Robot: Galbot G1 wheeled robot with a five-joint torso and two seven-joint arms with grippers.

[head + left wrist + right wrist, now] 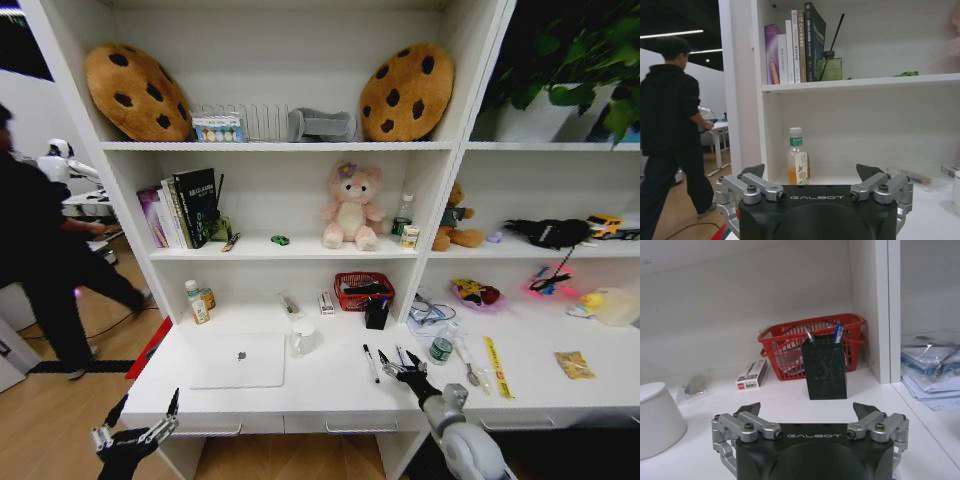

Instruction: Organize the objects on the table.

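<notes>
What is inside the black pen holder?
The holder holds a blue pen and a silver-tipped item; just their tops show. Its mesh walls hide the rest.

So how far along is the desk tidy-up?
Barely started. Pens already stand in the black pen holder. Nothing is held: the right hand hovers open over the loose blue pen, the left hand is open below the table edge. The black pen and laptop remain.
</notes>
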